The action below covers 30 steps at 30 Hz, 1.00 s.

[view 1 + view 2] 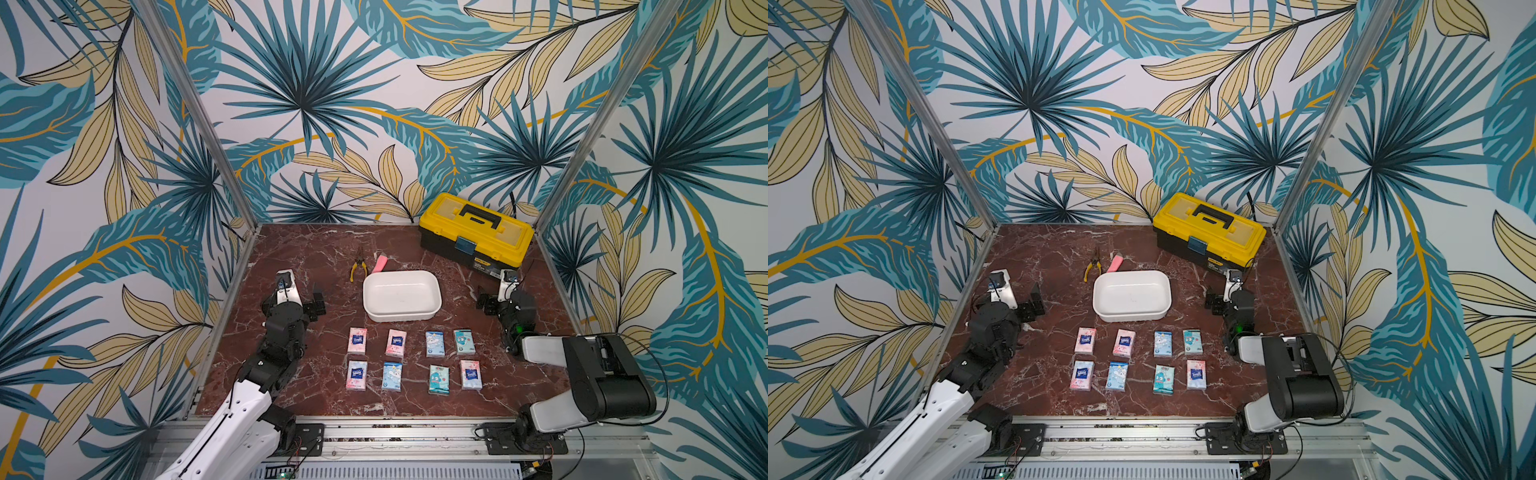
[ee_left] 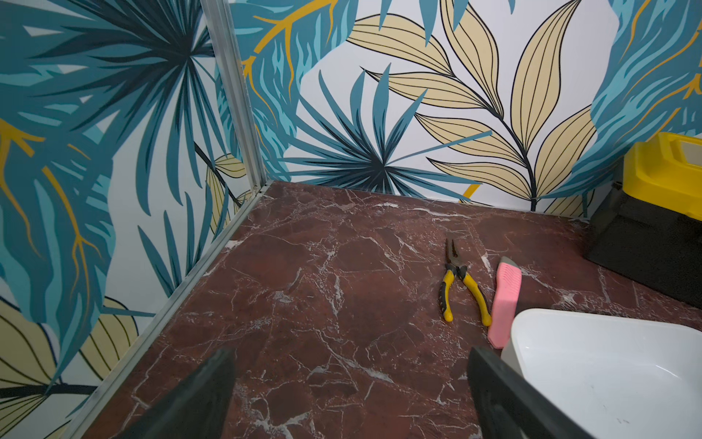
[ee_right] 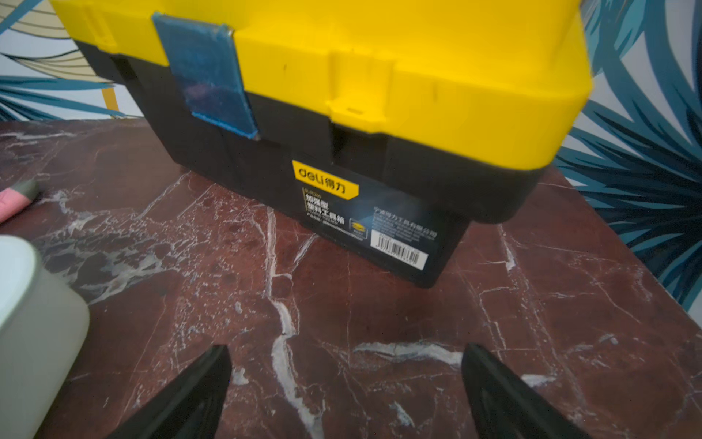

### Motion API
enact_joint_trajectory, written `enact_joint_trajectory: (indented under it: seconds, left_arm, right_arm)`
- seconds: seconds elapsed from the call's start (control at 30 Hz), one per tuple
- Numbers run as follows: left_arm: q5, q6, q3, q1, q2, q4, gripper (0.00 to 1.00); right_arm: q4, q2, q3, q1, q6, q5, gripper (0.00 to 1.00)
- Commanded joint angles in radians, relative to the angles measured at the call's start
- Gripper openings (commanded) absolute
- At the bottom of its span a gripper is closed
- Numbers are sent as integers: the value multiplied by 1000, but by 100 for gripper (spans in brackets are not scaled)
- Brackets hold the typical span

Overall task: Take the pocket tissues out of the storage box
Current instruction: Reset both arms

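Observation:
The white storage box [image 1: 400, 319] [image 1: 1131, 318] stands mid-table with nothing inside it. In front of it, toward the table's near edge, several pocket tissues [image 1: 357, 340] [image 1: 1085, 340] lie flat on the marble in two neat rows, pink, light blue and teal. My left gripper [image 1: 319, 300] [image 2: 351, 353] hovers high to the left of the box, open, with only bare marble between its fingers. My right gripper [image 1: 484, 301] [image 3: 347, 351] is to the right of the box, open and holding nothing. The box's corner [image 2: 569, 342] [image 3: 34, 323] shows in both wrist views.
A yellow-lidded black toolbox [image 1: 476, 237] [image 3: 342, 95] stands at the back right, close ahead of my right gripper. Yellow-handled pliers [image 1: 358, 266] [image 2: 461, 281] and a long pink bar [image 1: 380, 264] [image 2: 505, 304] lie just behind the box. Patterned walls with metal posts enclose three sides.

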Motion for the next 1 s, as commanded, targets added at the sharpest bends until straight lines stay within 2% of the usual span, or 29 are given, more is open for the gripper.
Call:
enact_joint_trajectory:
  seconds: [0.0,0.23,0.5,0.67,0.83,0.97]
  left_arm:
    - [-16,37,-67,38,23,94,100]
    - [5,117,-158,131,209,436,100]
    - [226,175,-212,265,490,817,100]
    - [325,177,-234,315,603,957,100]
    - [372,171,-239,333,717,1053,100]
    - [384,163,-187,349,828,1081,100]
  right_arm:
    - [-4,-1,12,-9,20,-36,99]
    - [-2,-2,10,-9,20,-37,99]
    - [-2,-2,10,-9,20,-37,99]
    - [-2,-2,10,-9,19,-37,99]
    - [-2,-2,10,-9,20,-37,99]
    - [-3,-1,10,-9,20,-35,99]
